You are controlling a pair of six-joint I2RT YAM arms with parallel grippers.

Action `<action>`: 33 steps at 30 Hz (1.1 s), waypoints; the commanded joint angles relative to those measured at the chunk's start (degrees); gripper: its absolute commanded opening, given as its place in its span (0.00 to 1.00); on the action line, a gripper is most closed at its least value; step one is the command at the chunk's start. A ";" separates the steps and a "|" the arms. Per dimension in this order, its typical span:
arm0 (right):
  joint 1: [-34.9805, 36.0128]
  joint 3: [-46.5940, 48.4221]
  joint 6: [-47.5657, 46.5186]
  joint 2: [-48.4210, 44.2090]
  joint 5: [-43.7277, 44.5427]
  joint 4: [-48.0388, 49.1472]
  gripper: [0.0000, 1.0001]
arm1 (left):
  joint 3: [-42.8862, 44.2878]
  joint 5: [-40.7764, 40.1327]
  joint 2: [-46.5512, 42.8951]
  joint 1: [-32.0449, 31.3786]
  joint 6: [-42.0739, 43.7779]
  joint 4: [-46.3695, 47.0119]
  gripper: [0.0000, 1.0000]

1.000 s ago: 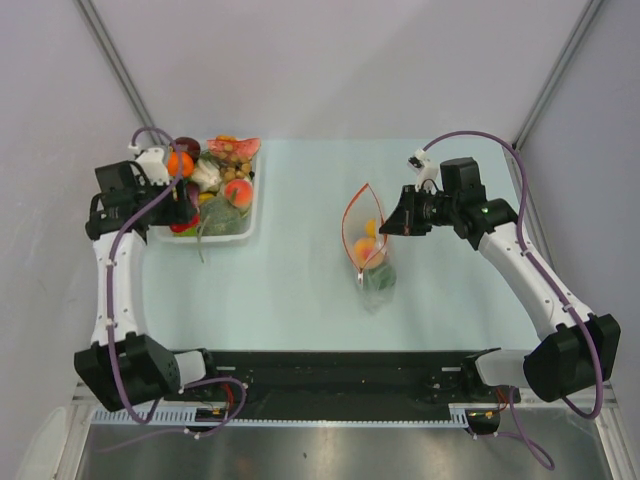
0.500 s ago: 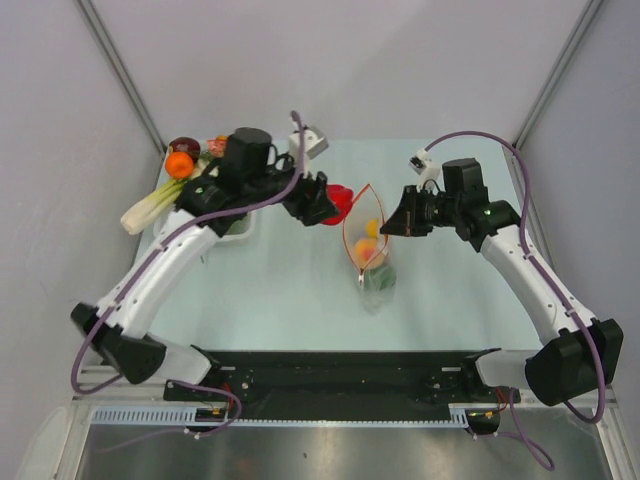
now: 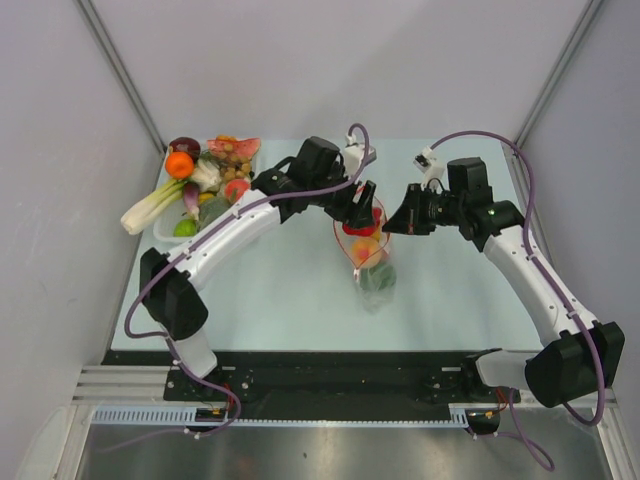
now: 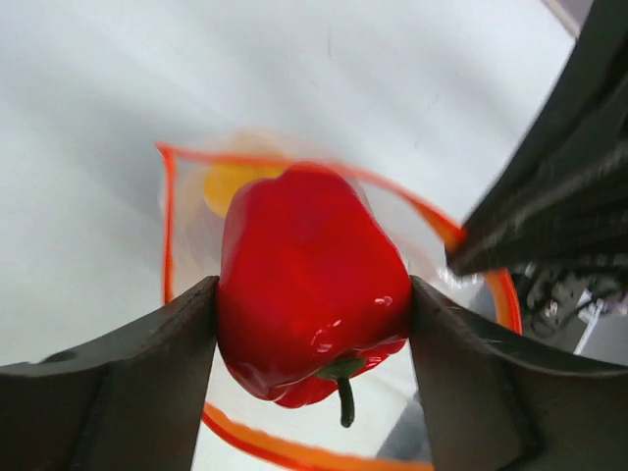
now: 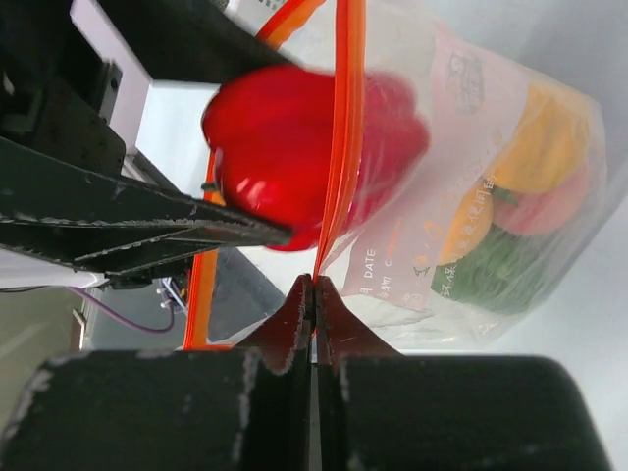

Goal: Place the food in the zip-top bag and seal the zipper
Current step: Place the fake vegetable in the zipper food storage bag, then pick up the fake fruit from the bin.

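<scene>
Two grips in play. With the left gripper (image 3: pixel 364 210), clamping a red pepper (image 4: pixel 304 265) at the open mouth of the zip-top bag (image 5: pixel 432 245), perhaps partly inside; with the right gripper (image 5: pixel 313 283), pinching the zipper (image 5: pixel 348 118) tight. Inside, more food (image 5: pixel 535 147).

Glossy red pepper (image 4: pixel 309 285) with green stem, clear bag (image 5: pixel 471 88) edged by orange zipper (image 5: pixel 350 98).

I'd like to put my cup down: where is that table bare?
Bare table runs along the near edge in front of the bag, and between the bag and the right arm. Crowded: the bag's mouth, where the left arm reaches in, and the heaped tray far left.
</scene>
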 commanded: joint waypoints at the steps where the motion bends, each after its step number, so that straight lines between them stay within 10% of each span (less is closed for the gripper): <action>1: -1.32 0.20 1.23 -0.83 -2.16 2.11 0.00 | 5.60 -3.46 0.03 -0.10 -2.15 3.84 0.88; 2: -1.50 0.12 1.66 -0.83 -2.51 2.11 0.00 | 4.99 -2.86 -0.93 0.08 -0.76 4.44 0.99; 17: -2.73 -1.03 1.93 -1.01 -3.39 2.20 0.00 | -12.33 -0.12 -18.17 35.38 15.51 1.99 1.00; 33: -2.65 -0.50 0.96 -0.22 -2.60 1.41 0.00 | -13.83 -5.22 -3.67 41.04 20.88 5.94 1.00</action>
